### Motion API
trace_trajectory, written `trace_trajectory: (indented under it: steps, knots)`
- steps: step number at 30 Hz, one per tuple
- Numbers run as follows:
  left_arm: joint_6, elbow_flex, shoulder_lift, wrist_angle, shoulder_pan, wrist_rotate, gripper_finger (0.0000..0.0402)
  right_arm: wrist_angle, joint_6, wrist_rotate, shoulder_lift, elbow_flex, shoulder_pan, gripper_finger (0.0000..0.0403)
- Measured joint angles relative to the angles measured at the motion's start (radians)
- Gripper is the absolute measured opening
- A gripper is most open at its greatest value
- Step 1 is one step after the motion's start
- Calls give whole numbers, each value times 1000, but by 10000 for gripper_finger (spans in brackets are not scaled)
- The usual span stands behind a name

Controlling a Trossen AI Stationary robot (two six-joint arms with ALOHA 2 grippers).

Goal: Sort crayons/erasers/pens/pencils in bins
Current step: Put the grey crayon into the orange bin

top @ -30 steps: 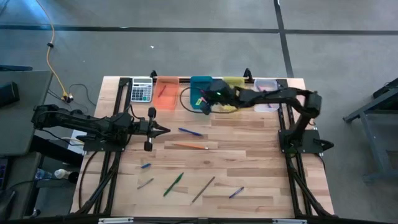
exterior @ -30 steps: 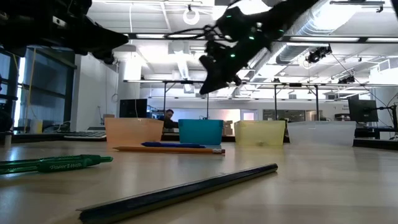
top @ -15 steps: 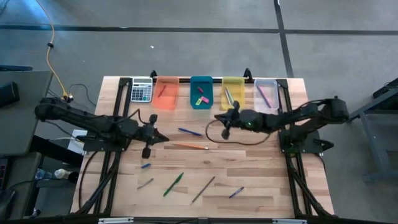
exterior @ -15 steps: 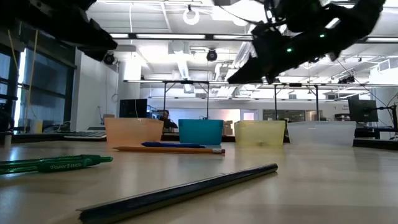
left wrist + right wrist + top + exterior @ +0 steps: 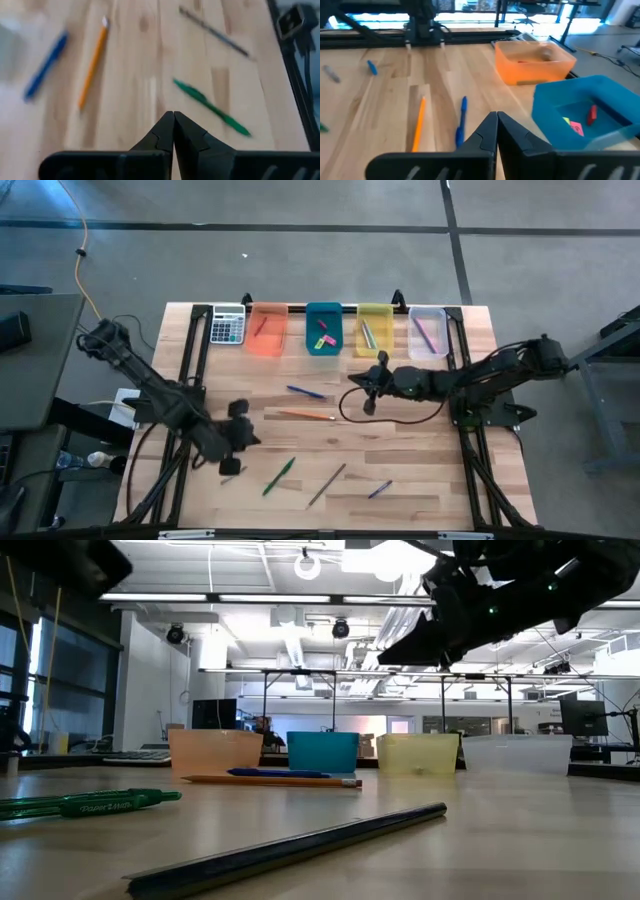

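Note:
Four bins stand along the far edge: orange (image 5: 266,330), teal (image 5: 323,328), yellow (image 5: 374,328) and clear (image 5: 428,332). Pink (image 5: 576,128) and yellow-green (image 5: 566,120) erasers lie in the teal bin. A blue pen (image 5: 305,391), an orange pencil (image 5: 306,415), a green pen (image 5: 279,476) and a dark pencil (image 5: 327,484) lie flat on the table. My left gripper (image 5: 253,438) is shut and empty above the near-left part of the table, short of the green pen (image 5: 212,106). My right gripper (image 5: 350,378) is shut and empty above mid-table, near side of the teal bin.
A grey calculator (image 5: 228,325) sits left of the orange bin. Short blue crayons (image 5: 234,446) (image 5: 379,489) and a grey one (image 5: 233,474) lie near the front. Sticks also lie in the yellow and clear bins. Black frame rails (image 5: 463,420) run along both table sides.
My right gripper has drawn back from over the teal bin toward the table's near edge and right, now over mid-table. My left gripper has swung from beside the blue pen toward the table's near edge, over the near-left area. No object has moved.

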Motion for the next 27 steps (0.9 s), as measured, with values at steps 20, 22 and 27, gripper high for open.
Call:
trace_trajectory:
  steps: [20,22,27]
  knots:
    - [-723,209,452,-273,-262,272,72,-9,-10,58,1,0,153,0]
    - [-704,209,493,-246,-260,272,94,-7,-10,59,1,0,167,0]
    - [-692,209,554,-221,-249,269,133,7,-10,59,1,0,198,0]
